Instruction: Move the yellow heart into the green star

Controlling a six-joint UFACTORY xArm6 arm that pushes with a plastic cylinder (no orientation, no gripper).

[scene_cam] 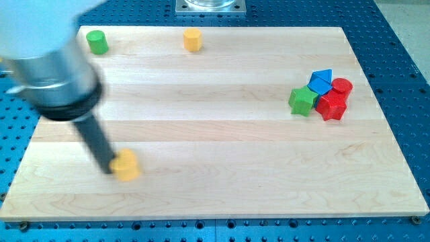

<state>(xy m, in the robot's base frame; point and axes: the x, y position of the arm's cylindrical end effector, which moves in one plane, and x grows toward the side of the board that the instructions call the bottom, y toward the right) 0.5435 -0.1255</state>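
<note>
The yellow heart (126, 165) lies near the board's lower left. My tip (107, 169) is at its left side, touching or almost touching it; the rod is blurred. The green star (303, 101) lies at the view's right, far from the heart, in a cluster with other blocks.
A blue block (322, 81), a red cylinder (342, 87) and a red star-like block (331, 106) crowd the green star's right side. A green cylinder (97, 42) and a yellow cylinder (193, 39) stand near the top edge of the wooden board (215, 134).
</note>
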